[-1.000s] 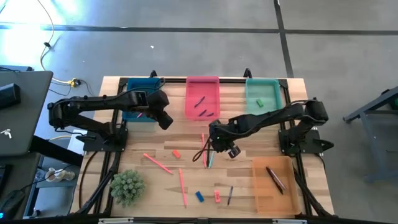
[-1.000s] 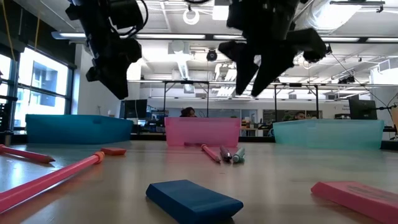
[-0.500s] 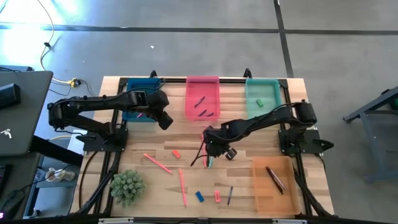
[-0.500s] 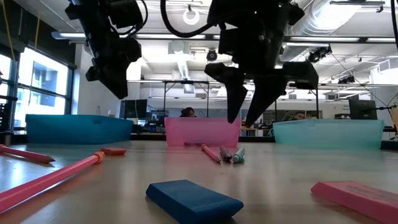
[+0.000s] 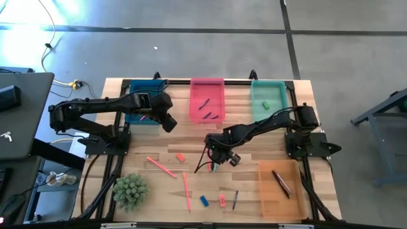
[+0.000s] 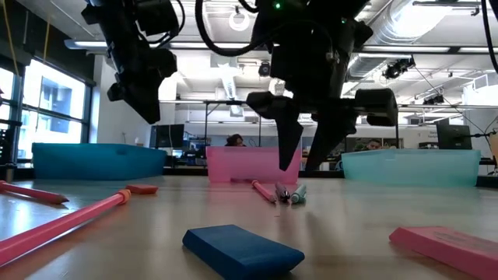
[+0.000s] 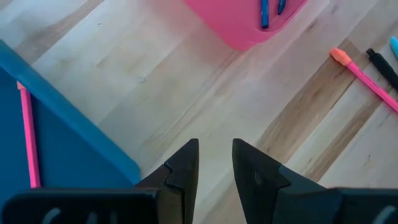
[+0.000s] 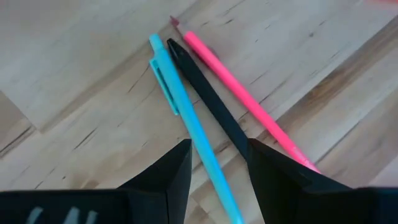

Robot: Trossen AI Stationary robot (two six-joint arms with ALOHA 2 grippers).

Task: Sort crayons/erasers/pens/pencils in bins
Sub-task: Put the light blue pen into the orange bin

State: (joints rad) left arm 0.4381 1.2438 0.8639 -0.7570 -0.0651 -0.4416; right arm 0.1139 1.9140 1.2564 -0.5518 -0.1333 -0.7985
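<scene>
High view shows you the bench (image 5: 254, 130) with four bins: the dark blue bin (image 5: 135, 86), pink bin (image 5: 207, 89) and teal bin (image 5: 270, 89) in a row along its far edge, and the orange bin (image 5: 270, 194) at the near right. Your right end effector (image 5: 213, 159) hangs mid-bench over a small cluster of sticks, while the left end effector (image 5: 169, 122) waits just beside the dark blue bin. A green eraser (image 5: 265, 105) lies in the teal bin; a blue eraser (image 5: 204, 201) and a red-pink eraser (image 5: 222, 200) lie near the front edge, and another red-pink eraser (image 5: 180, 157) sits further left. A small green plant (image 5: 130, 191) stands at the near left corner. Low view puts the blue eraser (image 6: 243, 250) closest to you, and the right end effector (image 6: 310, 152) above the sticks with its fingers apart and clear of the bench. Left wrist view gives you the left end effector (image 7: 214, 155) with a narrow gap between its fingers, gripping nothing, over bare wood by the dark blue bin (image 7: 68, 155). Right wrist view shows your right end effector (image 8: 217, 162) partly open, straddling a teal pen (image 8: 186, 118) and a black pen (image 8: 208, 99), with a pink pencil (image 8: 239, 84) just beside them.
</scene>
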